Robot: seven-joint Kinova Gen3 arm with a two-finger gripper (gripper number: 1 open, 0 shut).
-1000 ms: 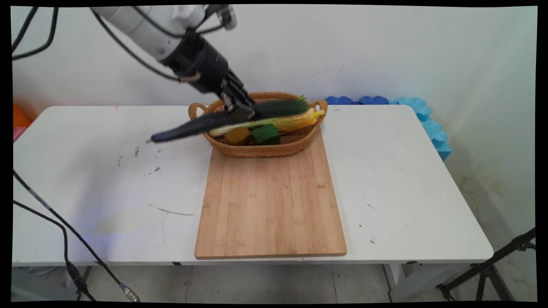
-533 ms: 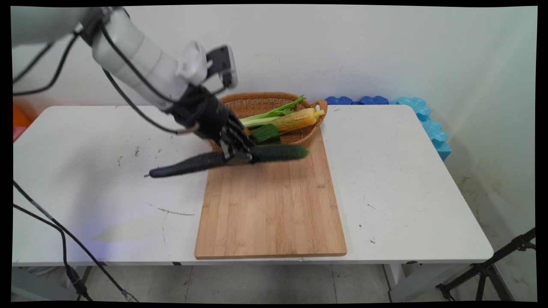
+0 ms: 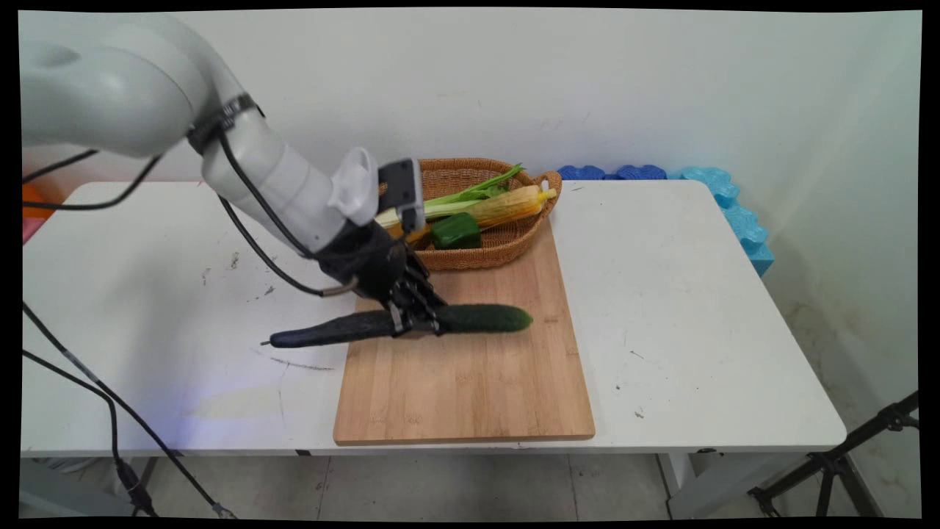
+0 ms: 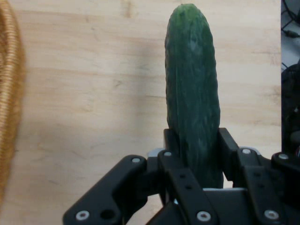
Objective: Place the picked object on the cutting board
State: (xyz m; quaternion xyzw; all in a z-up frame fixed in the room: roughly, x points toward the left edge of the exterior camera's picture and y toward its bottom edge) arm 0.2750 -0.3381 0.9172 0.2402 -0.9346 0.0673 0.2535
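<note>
A long dark green cucumber lies level and crosswise in my gripper, which is shut on its middle. Its right half hangs low over the far part of the wooden cutting board. The darker stem end sticks out left past the board's edge, over the white table. I cannot tell whether the cucumber touches the board. Just behind the hand stands a woven basket.
The basket holds a corn cob, a green pepper and a leafy green stalk. Blue foam blocks line the table's far right corner. Black cables hang at the left. A tripod leg stands on the floor at right.
The gripper has carried the cucumber from above the basket down and toward the near side, to just over the cutting board. The arm has lowered with it.
</note>
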